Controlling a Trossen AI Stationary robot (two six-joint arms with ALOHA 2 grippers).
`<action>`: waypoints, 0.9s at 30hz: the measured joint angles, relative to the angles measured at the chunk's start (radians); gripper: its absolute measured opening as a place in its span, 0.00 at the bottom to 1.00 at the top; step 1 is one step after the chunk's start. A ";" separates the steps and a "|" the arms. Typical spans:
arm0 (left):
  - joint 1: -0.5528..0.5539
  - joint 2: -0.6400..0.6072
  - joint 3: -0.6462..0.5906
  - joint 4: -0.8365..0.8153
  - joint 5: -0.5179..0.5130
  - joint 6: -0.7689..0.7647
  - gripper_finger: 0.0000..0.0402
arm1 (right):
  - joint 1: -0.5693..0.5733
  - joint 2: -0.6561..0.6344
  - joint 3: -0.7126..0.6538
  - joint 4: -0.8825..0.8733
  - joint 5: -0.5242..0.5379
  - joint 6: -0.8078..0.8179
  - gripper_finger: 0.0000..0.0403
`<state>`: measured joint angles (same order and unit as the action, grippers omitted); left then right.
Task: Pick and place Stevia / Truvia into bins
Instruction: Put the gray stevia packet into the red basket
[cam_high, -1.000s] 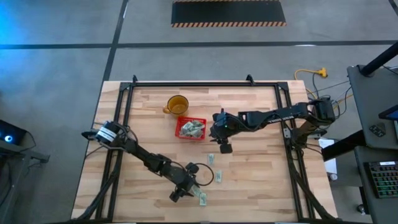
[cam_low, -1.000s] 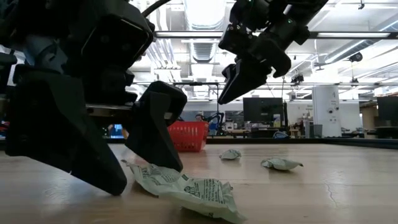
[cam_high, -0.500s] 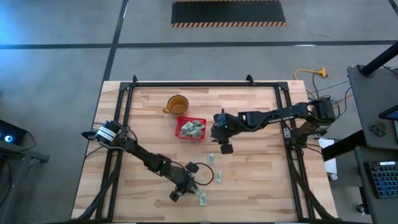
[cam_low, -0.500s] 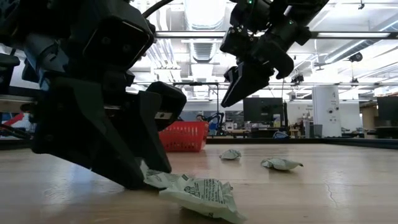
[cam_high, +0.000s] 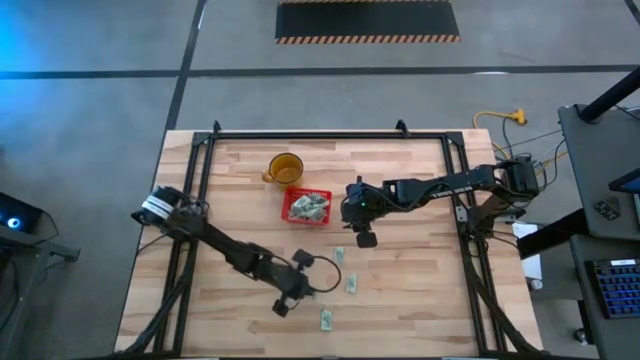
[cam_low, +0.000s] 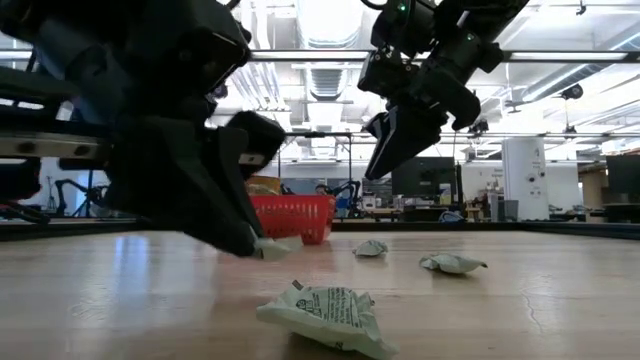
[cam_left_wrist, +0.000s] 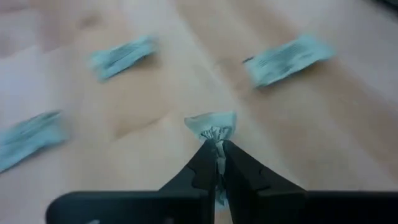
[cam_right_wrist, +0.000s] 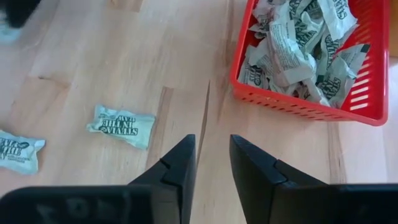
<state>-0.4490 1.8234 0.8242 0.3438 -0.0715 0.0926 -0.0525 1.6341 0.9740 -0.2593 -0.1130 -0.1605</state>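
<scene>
- near the table's front edge, the left gripper (cam_left_wrist: 216, 163) is clamped on one sachet (cam_left_wrist: 212, 126), which juts forward past the fingertips.
- three loose sachets (cam_high: 326, 319) lie lengthwise front-to-back.
- the right gripper (cam_right_wrist: 210, 163) hovers, fingers slightly apart, empty, beside the sachet-filled red basket (cam_high: 306, 206).

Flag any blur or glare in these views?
Left wrist view: the loose packets are smeared, only the pinched packet is crisp. Low view: left gripper is blurred and ceiling lights glare. Right wrist view: basket sharp.
</scene>
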 joint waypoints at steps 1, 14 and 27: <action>-0.003 -0.020 -0.001 -0.031 -0.040 -0.004 0.01 | 0.000 0.000 0.000 -0.001 0.000 0.003 0.22; 0.018 -0.302 -0.046 -0.235 -0.768 0.126 0.01 | 0.000 0.000 0.000 -0.008 0.001 0.004 0.18; 0.286 -0.332 -0.047 -0.345 -0.615 0.172 0.01 | 0.000 0.002 0.000 0.003 0.001 0.004 0.19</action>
<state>-0.1634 1.4916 0.7775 -0.0009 -0.6869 0.2650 -0.0525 1.6360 0.9741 -0.2560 -0.1122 -0.1562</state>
